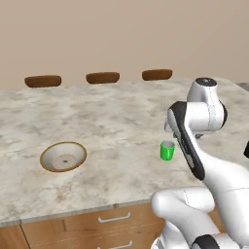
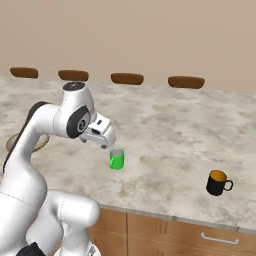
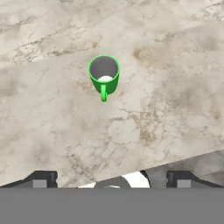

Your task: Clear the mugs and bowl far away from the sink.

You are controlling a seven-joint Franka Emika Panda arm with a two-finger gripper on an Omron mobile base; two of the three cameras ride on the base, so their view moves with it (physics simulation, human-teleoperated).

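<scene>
The small bright green mug (image 3: 104, 74) stands upright on the pale marbled stone tabletop (image 3: 166, 100), out in front of the robot's two dark fingers (image 3: 43, 179). The fingers are spread wide apart and hold nothing. They hang in the air above the tabletop, a little way from the green mug, and do not touch it. The mug's thin green handle points back toward the fingers in the hand view.

In the right base view the white hand (image 2: 100, 132) sits just above and beside the green mug (image 2: 116, 158). Well off to the right, near the front edge of the tabletop (image 2: 165, 130), stands the small black mug with the orange-yellow inside (image 2: 218, 182), its handle sticking out to the right.

In the left base view the wide round bowl with the tan-brown rim and off-white inside (image 1: 63, 156) rests on the tabletop (image 1: 97, 116), well to the left of the green mug (image 1: 167, 151).

Below the tabletop are wooden drawers with silver handles (image 1: 114, 218). Brown round stool tops (image 1: 102, 77) line the far edge.
</scene>
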